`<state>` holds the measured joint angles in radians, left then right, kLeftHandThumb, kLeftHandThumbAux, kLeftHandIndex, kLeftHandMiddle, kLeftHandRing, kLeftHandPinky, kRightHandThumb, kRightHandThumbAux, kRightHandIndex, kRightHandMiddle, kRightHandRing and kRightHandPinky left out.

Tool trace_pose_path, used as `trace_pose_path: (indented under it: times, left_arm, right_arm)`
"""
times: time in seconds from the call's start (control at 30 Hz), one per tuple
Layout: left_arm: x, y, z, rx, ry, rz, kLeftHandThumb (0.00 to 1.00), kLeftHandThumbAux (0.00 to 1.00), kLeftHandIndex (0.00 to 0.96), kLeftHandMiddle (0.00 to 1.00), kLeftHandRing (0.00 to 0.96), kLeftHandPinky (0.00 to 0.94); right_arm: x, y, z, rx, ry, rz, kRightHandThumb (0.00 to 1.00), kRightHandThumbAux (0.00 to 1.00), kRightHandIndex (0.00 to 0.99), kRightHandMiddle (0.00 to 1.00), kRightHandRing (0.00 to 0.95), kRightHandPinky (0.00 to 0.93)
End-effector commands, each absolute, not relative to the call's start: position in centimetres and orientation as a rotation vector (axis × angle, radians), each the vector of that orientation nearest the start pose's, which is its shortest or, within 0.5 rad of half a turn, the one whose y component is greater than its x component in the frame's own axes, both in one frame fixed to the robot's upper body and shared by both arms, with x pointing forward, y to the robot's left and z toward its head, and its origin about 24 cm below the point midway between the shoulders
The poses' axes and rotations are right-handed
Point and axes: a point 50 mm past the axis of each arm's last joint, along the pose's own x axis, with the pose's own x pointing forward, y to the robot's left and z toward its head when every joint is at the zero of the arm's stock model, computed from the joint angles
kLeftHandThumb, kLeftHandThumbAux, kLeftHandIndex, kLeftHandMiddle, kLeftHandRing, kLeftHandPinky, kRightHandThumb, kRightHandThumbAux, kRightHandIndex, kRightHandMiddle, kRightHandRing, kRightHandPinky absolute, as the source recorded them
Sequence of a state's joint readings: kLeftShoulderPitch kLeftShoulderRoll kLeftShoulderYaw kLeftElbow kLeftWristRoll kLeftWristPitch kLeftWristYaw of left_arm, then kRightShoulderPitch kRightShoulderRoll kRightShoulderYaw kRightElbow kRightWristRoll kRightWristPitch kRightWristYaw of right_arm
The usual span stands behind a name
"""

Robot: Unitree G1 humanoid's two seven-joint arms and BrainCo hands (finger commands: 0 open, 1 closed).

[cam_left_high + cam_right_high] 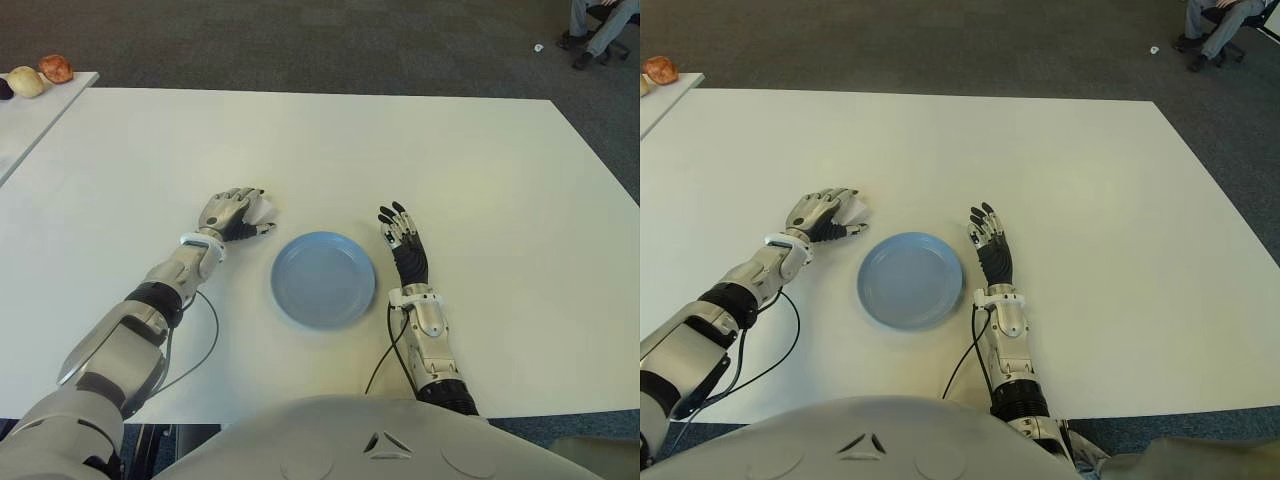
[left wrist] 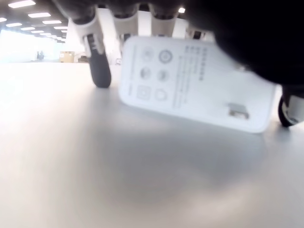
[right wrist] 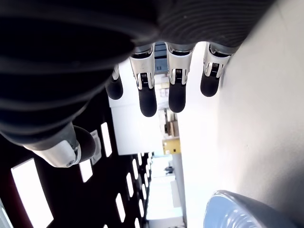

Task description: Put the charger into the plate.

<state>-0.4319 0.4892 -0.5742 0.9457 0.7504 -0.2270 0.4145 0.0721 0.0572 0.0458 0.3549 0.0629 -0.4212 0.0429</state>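
Gripping charger: left hand, beside plate

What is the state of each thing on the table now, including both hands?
charger: white, under the left hand's fingers, on the table or just above it, not yet in the plate.
plate: blue, empty, upright between the hands.
left hand: curled over the charger, left of the plate.
right hand: open, holds nothing, right of the plate.
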Motion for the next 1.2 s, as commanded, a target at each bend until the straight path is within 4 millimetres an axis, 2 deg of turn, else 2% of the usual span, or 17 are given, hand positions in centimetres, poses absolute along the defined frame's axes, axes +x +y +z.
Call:
trace_pose_path:
  times: [0.03,0.97,1.07,1.13,1.2]
  left_arm:
    - [25.8,22.56,-6.21,1.519,0.24,-0.442,0.425,0.372,0.123,0.153,0.172,0.248]
    - [25.28,22.51,-6.42,1.526,0.241,-0.439,0.433,0.38,0.127,0.167,0.202,0.296]
    - [25.23,22.51,-6.47,1.527,0.238,-0.437,0.436,0.385,0.131,0.188,0.226,0.324]
    - [25.2,22.49,-6.48,1.524,0.232,-0.429,0.446,0.385,0.144,0.276,0.316,0.384]
    - [25.18,22.48,-6.46,1.519,0.221,-0.413,0.479,0.39,0.211,0.353,0.39,0.424]
  right_arm:
    - [22.22,-12.41,-1.85,0.145,0.03,0.037,0.0,0.503,0.06,0.178,0.125,0.061]
    - [22.15,-12.52,-1.74,0.141,0.035,0.036,0.0,0.498,0.052,0.171,0.118,0.049]
    - [22.16,-12.53,-1.75,0.14,0.037,0.036,0.0,0.497,0.054,0.171,0.118,0.052]
    - [22.16,-12.54,-1.75,0.14,0.038,0.036,0.0,0.496,0.055,0.171,0.118,0.05]
    - [22.16,-12.55,-1.75,0.14,0.039,0.036,0.0,0.496,0.055,0.171,0.118,0.05]
